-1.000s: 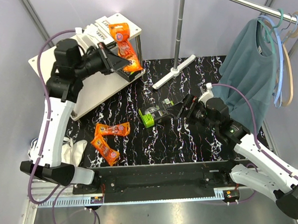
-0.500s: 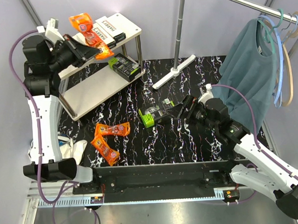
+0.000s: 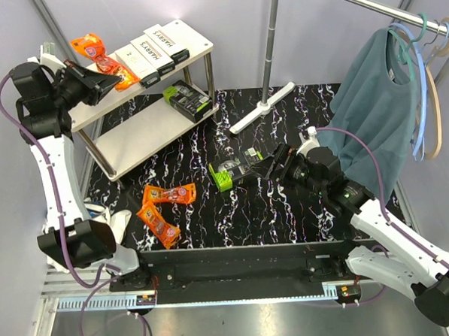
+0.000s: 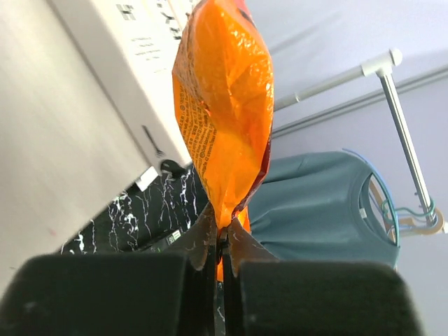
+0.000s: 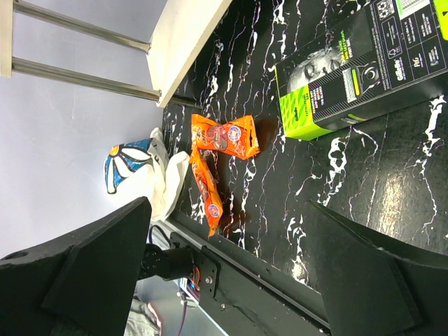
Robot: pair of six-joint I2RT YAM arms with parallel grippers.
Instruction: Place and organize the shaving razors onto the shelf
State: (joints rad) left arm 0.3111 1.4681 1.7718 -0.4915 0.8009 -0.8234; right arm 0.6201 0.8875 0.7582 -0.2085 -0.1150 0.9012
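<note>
My left gripper (image 3: 108, 71) is shut on an orange razor packet (image 3: 88, 46) and holds it over the left end of the shelf's top board (image 3: 191, 33). In the left wrist view the packet (image 4: 224, 105) hangs pinched between my closed fingertips (image 4: 222, 241). Three white HARRY'S boxes (image 3: 156, 43) lie on the top board. A black-and-green pack (image 3: 187, 99) lies on the lower board (image 3: 144, 138). Another black-and-green pack (image 3: 236, 171) lies on the table just left of my open, empty right gripper (image 3: 273, 165); it also shows in the right wrist view (image 5: 350, 70). Two orange packets (image 3: 169, 193) (image 3: 158, 223) lie at front left.
A white T-shaped rack foot (image 3: 263, 109) and its pole (image 3: 273, 37) stand behind the middle of the table. A teal shirt (image 3: 375, 92) hangs on the rail at right. A white cloth (image 3: 111, 223) lies off the table's left edge.
My left arm has swung to the left with the orange packet, along the shelf to the left end of the top board. The right arm has barely moved.
</note>
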